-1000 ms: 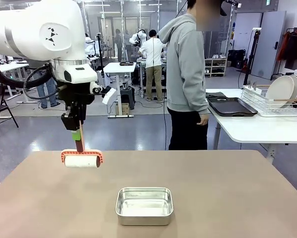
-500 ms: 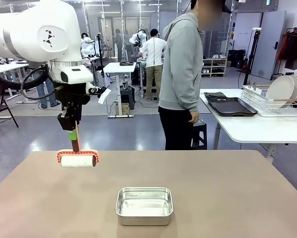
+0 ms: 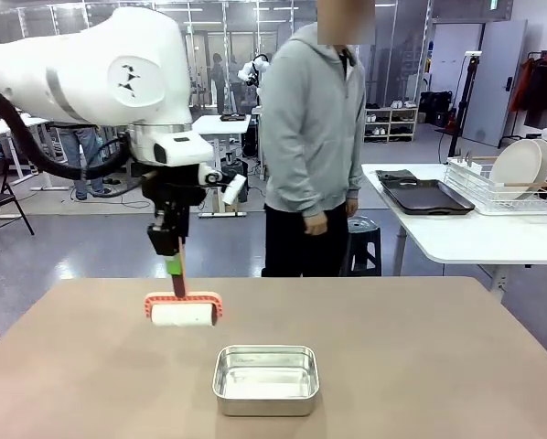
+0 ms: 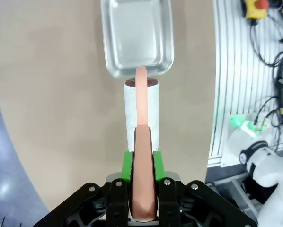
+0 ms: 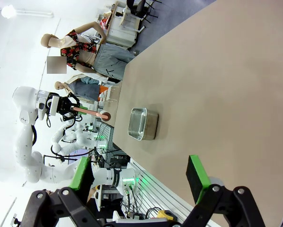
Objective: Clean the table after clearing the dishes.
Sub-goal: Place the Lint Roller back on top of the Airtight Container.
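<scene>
Left claw (image 3: 174, 267) clenched on lint roller (image 3: 183, 313) handle, roller on desk (image 3: 420, 366) just behind metal pan (image 3: 265, 378). Right claw (image 5: 139, 177) released above desk.

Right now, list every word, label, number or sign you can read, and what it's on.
None can be read.
Left arm: a small black emblem, no letters.
Green sign above the far door: too small to read.
Lint roller, metal pan: no print visible.

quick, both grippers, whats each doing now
left gripper: shut on the roller handle.
right gripper: open, holding nothing.
</scene>
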### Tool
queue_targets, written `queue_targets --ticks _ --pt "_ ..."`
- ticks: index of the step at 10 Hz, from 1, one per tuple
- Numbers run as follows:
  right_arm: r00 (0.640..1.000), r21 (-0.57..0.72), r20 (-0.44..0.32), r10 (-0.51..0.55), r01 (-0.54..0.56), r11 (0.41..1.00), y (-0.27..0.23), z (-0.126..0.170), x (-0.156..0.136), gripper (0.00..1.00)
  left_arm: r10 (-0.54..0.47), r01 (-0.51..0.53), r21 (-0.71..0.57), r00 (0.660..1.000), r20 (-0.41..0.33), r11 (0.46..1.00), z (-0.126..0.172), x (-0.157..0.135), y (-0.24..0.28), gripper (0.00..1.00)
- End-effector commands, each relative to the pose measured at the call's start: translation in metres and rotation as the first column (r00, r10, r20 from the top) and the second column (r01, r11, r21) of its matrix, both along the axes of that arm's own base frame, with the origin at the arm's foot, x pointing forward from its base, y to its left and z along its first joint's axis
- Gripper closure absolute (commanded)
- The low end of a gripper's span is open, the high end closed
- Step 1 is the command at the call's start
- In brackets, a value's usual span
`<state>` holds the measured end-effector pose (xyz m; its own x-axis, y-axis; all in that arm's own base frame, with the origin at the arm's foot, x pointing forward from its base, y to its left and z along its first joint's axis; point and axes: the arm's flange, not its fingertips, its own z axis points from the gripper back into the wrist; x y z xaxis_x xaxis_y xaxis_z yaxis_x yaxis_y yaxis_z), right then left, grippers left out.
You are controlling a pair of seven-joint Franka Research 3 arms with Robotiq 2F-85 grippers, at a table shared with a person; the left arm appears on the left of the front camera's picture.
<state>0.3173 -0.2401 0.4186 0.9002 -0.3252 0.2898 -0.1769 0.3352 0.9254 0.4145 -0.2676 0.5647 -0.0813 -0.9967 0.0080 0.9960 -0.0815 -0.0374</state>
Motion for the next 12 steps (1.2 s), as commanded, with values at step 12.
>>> queue_targets --ticks 12 --pt "1.000 -0.006 0.006 -0.006 0.006 1.000 0.000 0.002 -0.001 0.00 -0.106 0.106 -0.011 0.989 -0.102 0.994 -0.088 0.043 -0.120 0.79"
